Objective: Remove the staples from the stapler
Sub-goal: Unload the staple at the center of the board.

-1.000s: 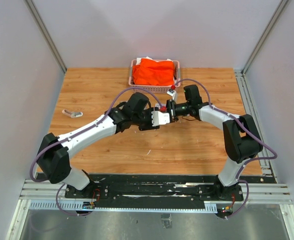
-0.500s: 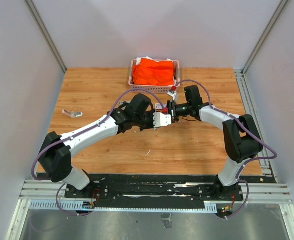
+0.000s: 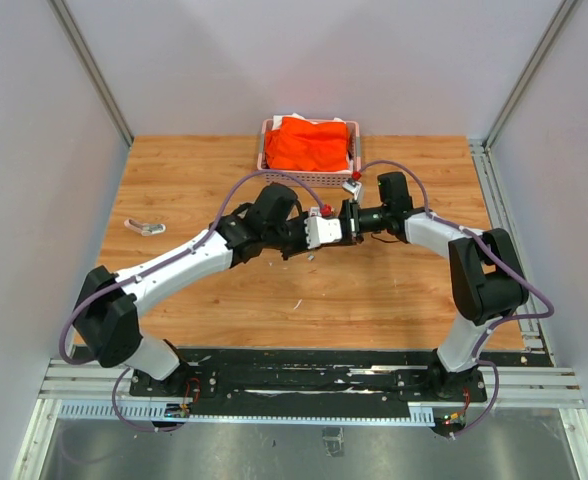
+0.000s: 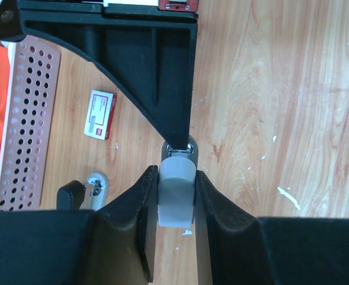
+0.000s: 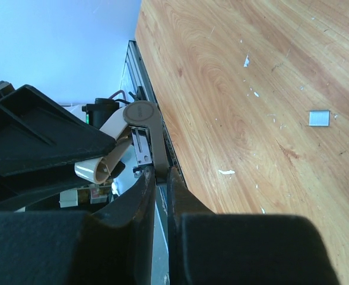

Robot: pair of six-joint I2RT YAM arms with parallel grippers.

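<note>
The left hand [image 4: 175, 178] is clenched on the grey-beige plastic end of an opened stapler [image 4: 176, 205], held up over the wooden table [image 4: 281, 89]. The right hand [image 5: 161, 173] pinches the same stapler's beige hinged arm. A short silvery strip of staples [image 5: 319, 118] lies on the table, well apart from both hands. A small white box with a red label [image 4: 100, 114] lies beside the pink perforated basket [image 4: 26, 119]; its print is too small to read.
</note>
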